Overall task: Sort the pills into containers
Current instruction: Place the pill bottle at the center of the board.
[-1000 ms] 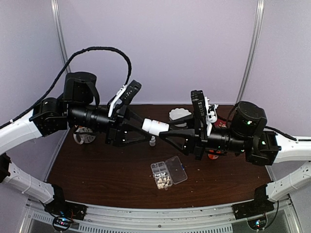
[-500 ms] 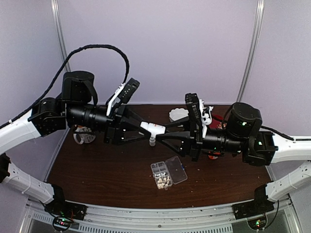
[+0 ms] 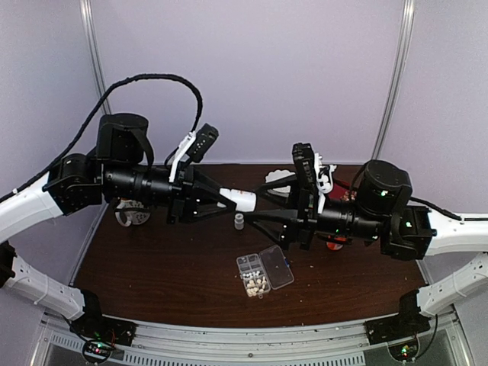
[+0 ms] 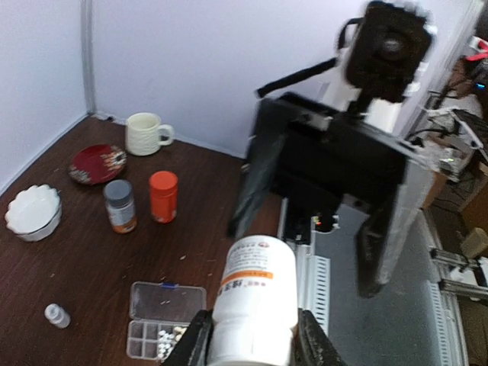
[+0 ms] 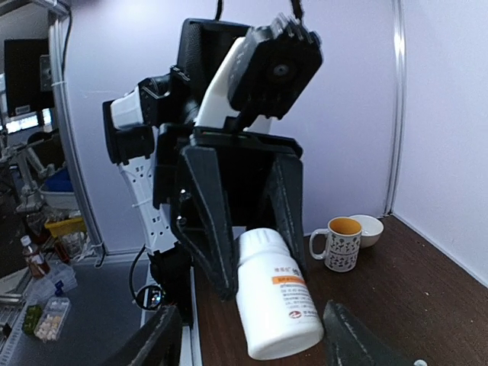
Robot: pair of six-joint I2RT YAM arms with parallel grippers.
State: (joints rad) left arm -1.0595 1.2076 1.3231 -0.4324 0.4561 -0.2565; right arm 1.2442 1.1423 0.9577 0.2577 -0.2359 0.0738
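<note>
Partway: left gripper [image 4: 252, 341] clamps white bottle [image 4: 255, 293], right gripper [image 5: 252, 339] wide at its free end; organiser box [image 3: 273, 267] below both, pills [image 3: 256, 287] in few cells.

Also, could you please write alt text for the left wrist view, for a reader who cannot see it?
The left gripper holds a white bottle in the air, facing the right gripper, whose jaws stand open. Below, on a brown table, the open organiser box holds pills.

Soft even indoor light, faint shadows, wrist views slightly blurred, overhead view sharper
</note>
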